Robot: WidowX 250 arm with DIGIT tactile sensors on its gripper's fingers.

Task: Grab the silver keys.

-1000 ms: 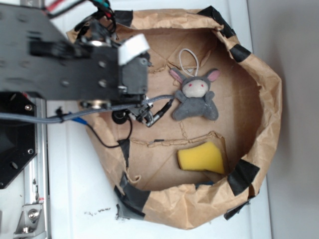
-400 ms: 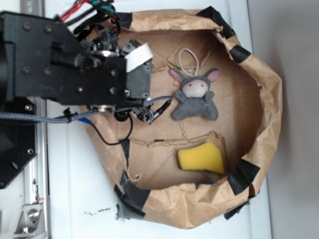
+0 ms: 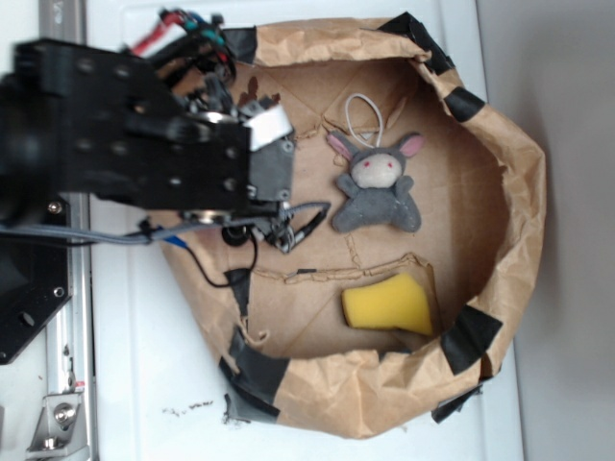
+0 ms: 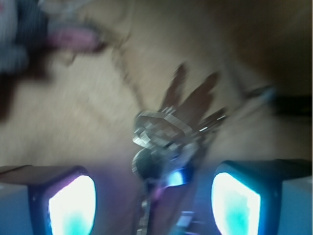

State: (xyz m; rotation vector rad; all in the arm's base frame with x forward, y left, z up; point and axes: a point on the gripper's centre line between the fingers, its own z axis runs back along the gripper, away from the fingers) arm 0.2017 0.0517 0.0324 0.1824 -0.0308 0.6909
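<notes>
**Ana:** If you look down from the wrist, where is the bunch of shiny silver metal keys (image 4: pixel 168 134)?

**Ben:** It lies on the brown cardboard floor (image 3: pixel 317 317) of the paper-lined box, right between the two glowing pads (image 4: pixel 72 204) of the black robot gripper (image 4: pixel 154 205). From above, the keys (image 3: pixel 300 227) peek out at the arm's right edge, just left of the grey plush bunny with pink ears (image 3: pixel 377 184).

**Ana:** Are the jaws shut?

**Ben:** No. They stand wide apart, one on each side of the bunch, pinching nothing.

**Ana:** How will the keys feel?

**Ben:** I think hard, smooth and a bit slippery. They look loose on their ring, so they may swing and slide apart. They will not break.

**Ana:** Where should it grab?

**Ben:** At the thick middle, where the key heads pile up near the ring. The thin flat tips could slip out.

**Ana:** Could the bunny get in the way?

**Ben:** It is close by, but not touching the keys. The yellow sponge wedge (image 3: pixel 389 304) is well apart.
</notes>
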